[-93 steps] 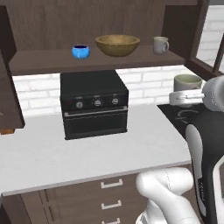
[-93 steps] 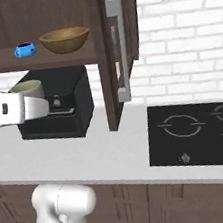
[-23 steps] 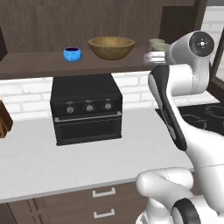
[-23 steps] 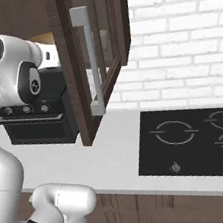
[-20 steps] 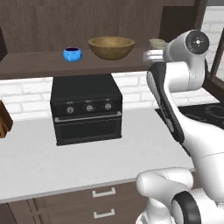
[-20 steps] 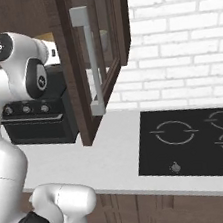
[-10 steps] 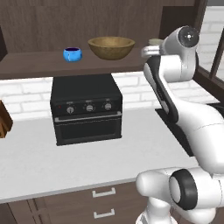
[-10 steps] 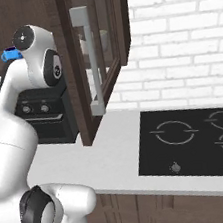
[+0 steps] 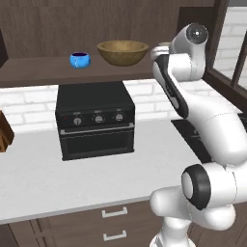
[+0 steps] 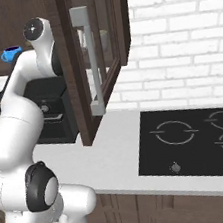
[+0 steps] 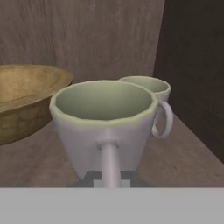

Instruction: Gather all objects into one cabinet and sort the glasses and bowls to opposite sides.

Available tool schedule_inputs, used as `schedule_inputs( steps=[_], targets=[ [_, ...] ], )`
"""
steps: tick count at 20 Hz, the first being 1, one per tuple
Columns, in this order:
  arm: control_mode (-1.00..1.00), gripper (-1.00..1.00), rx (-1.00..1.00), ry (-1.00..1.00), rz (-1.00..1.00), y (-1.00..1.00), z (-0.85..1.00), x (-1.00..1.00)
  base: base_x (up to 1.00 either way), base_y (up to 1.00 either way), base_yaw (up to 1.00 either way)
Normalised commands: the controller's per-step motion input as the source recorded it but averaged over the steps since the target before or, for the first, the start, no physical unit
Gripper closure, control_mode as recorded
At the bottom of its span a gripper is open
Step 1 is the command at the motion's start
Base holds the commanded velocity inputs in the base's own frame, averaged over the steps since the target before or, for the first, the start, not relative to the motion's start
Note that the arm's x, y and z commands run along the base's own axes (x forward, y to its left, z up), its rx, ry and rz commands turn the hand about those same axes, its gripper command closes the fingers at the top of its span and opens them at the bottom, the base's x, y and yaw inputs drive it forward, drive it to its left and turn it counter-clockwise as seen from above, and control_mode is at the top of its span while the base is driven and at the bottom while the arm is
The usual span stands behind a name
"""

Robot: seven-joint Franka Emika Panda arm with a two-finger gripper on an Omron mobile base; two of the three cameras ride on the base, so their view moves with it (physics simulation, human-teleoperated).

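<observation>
Gripping mug (image 11: 105, 127) in end effector (image 11: 110, 177) (handle-first).

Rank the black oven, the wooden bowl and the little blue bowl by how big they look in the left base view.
1. black oven, clearly largest.
2. wooden bowl.
3. blue bowl, smallest.
Both bowls sit side by side on the shelf, so nearness hardly skews that pair.

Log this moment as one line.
phase: placing | gripper: shut on near mug | beside: far mug, wooden bowl | shelf
</observation>
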Motion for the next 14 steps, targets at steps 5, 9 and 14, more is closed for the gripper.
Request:
schedule_inputs(
  steps=[5, 9, 14],
  targets=[
    [-1.00, 1.00, 0.00, 0.05, 0.00, 0.00, -0.01, 0.28, 0.00, 0.00, 0.00],
    [-1.00, 1.00, 0.00, 0.08, 0.00, 0.00, -0.07, 0.06, 0.00, 0.00, 0.00],
    [-1.00, 1.00, 0.00, 0.05, 0.00, 0.00, -0.16, 0.00, 0.00, 0.00, 0.00]
  ],
)
